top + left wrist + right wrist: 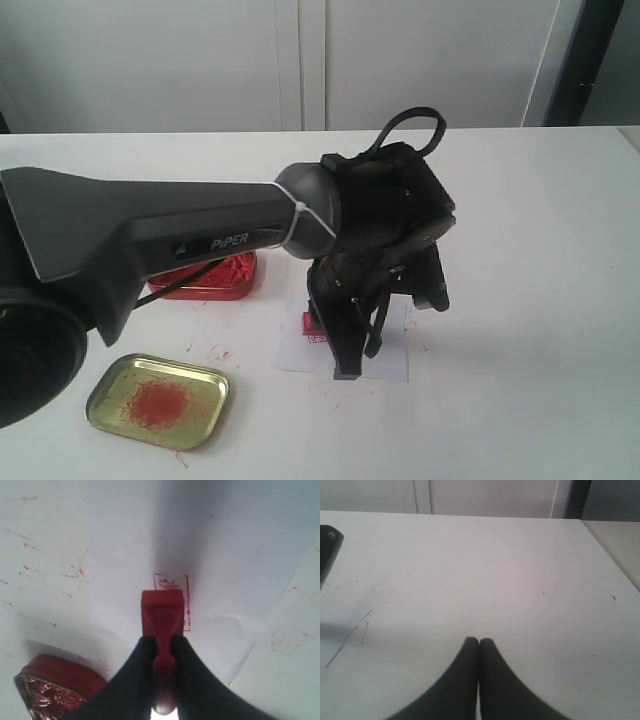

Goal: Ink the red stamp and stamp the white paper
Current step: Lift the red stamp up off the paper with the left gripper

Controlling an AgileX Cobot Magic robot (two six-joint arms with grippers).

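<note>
Red stamp [161, 615] is clamped by its narrow handle between the two dark fingers of the left pincer [162, 647], head pointing away from the wrist and down at the white paper [225, 580]. A red square imprint [173, 600] shows on the sheet just past the head and along one edge of it; whether the stamp's face touches the paper cannot be told. Back toward the left arm's base, off the sheet, lies the red tin of ink paste [55, 685], near the pincer but apart from it. In the exterior view the arm covers part of that tin. The gold lid [158, 400], smeared red inside, lies farther out on the same side. Thin red streaks mark the tabletop [520, 570] around the sheet. The right pincer [479, 642] has its fingers pressed together on nothing, over bare tabletop, well apart from the paper.
</note>
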